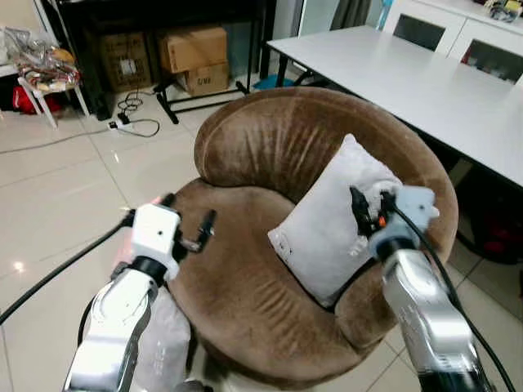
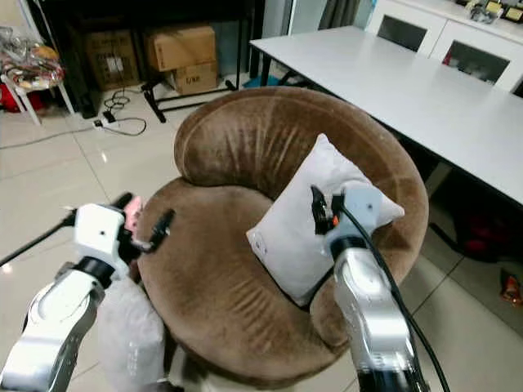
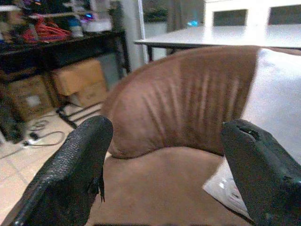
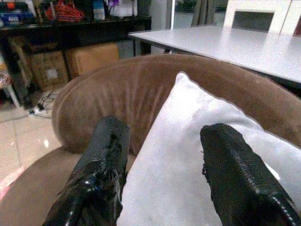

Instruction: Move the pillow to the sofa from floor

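A light grey pillow (image 1: 331, 233) stands tilted on the seat of the round brown sofa (image 1: 245, 286), leaning against the right part of the backrest. My right gripper (image 1: 368, 208) hovers at the pillow's upper right side. Its black fingers (image 4: 106, 150) are open, and the pillow's face (image 4: 178, 141) lies between and beyond them. My left gripper (image 1: 189, 214) is open at the sofa's left front edge and points across the seat, holding nothing. In the left wrist view, the backrest (image 3: 183, 94) is ahead of it and the pillow's corner (image 3: 277, 108) is to one side.
A pale grey soft bundle (image 2: 131, 335) lies on the tiled floor by my left arm. A white table (image 1: 409, 73) stands close behind the sofa on the right. Cardboard boxes (image 1: 194, 49), a power strip with cables (image 1: 131, 122) and a cluttered stool (image 1: 45, 69) are at the back left.
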### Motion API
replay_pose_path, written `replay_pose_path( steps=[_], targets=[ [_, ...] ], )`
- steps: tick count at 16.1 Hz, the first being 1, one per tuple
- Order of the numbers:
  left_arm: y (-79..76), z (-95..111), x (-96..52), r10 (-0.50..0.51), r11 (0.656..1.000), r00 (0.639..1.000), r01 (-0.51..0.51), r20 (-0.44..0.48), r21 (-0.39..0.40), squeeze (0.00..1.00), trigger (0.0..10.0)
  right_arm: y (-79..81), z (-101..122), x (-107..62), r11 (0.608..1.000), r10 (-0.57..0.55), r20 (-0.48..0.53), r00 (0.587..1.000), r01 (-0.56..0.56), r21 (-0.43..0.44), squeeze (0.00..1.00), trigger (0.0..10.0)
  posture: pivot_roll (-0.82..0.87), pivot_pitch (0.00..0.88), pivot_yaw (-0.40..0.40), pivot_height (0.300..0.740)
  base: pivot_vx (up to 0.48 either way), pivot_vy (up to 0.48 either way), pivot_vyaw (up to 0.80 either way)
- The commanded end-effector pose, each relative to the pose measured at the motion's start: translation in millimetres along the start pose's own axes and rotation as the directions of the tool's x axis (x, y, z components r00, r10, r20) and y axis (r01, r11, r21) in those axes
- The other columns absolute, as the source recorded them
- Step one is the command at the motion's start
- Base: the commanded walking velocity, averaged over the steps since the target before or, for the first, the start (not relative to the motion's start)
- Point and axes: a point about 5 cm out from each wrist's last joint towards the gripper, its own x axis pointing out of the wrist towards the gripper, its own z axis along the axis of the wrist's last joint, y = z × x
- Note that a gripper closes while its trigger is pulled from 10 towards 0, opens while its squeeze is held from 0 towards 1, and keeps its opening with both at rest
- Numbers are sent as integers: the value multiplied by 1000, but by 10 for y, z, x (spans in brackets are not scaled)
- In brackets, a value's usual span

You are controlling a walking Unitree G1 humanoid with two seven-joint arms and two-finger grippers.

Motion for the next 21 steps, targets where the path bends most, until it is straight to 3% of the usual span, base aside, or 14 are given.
replay_pose_path(
  steps=[1,5,18,21],
  targets=[
    [1,23,-15,34,999,999,-34,11,12,0,10000,-47,-15,-57,999,1,-52,999,1,36,0,10000,-30,0,-75,740,0,0,0],
    [-11,16,-30,41,999,999,-41,8,13,0,10000,-10,-80,-85,999,28,-107,994,-30,-14,0,10000,-19,0,-83,740,0,0,0],
    [-30,11,-48,46,999,999,-46,17,2,0,10000,17,-43,-90,998,59,-136,989,-63,-25,0,10000,-12,0,-95,740,0,0,0],
    [-32,14,-43,47,999,999,-47,21,3,0,10000,14,-43,-85,998,58,-135,989,-63,-31,0,10000,-10,0,-96,740,-249,0,0]
  ],
)
